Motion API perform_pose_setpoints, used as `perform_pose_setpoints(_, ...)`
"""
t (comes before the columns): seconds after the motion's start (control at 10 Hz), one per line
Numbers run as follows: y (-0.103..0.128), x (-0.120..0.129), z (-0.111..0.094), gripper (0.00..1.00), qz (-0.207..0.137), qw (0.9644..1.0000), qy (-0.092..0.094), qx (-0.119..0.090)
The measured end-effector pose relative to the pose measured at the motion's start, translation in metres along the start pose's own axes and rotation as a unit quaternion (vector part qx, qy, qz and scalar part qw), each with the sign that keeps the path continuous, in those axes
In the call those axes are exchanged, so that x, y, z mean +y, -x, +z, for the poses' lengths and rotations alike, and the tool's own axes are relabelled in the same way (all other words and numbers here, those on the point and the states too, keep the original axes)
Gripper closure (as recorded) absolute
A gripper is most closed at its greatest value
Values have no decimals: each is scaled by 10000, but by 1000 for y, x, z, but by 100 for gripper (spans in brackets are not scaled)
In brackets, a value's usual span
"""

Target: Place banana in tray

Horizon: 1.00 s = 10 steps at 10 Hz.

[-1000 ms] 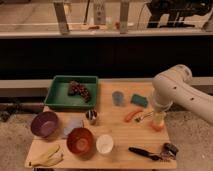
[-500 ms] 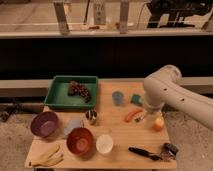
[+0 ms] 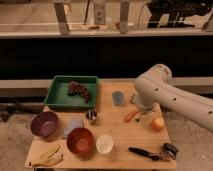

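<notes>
Banana [image 3: 47, 157]: flat on the counter [image 3: 118, 127], well apart from the tool [image 3: 144, 118], at the near corner across from it, beyond the orange bowl [image 3: 80, 141]. Likely light, soft and floppy; the strips splay, so expect sag. You'd do best pinching across the thick middle of the curve, not a loose strip. Tray [image 3: 59, 97]: also well off from the tool, at the far corner on the banana's side, dark grapes [image 3: 80, 91] already inside. Tool: well above the carrot-like piece [image 3: 131, 115] and apple [image 3: 157, 123], standing wide, nothing in it.
</notes>
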Motion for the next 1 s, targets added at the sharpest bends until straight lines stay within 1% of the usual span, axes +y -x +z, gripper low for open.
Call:
perform_pose_setpoints(0.2, 32, -5, -3, 20, -217, 9998, -4, -26)
perform_pose_setpoints(0.3, 43, -5, -5, 20, -303, 9995, -4, -40)
perform_pose_setpoints(0.4, 46, -7, -5, 20, -323, 9995, 1, -52)
perform_pose_setpoints(0.6, 48, -7, -9, 20, -475, 9988, 1, -72)
perform_pose_setpoints(0.7, 53, -8, -11, 20, -573, 9983, -1, -75)
perform_pose_setpoints(1.0, 93, -15, -17, 20, -890, 9960, -30, -120)
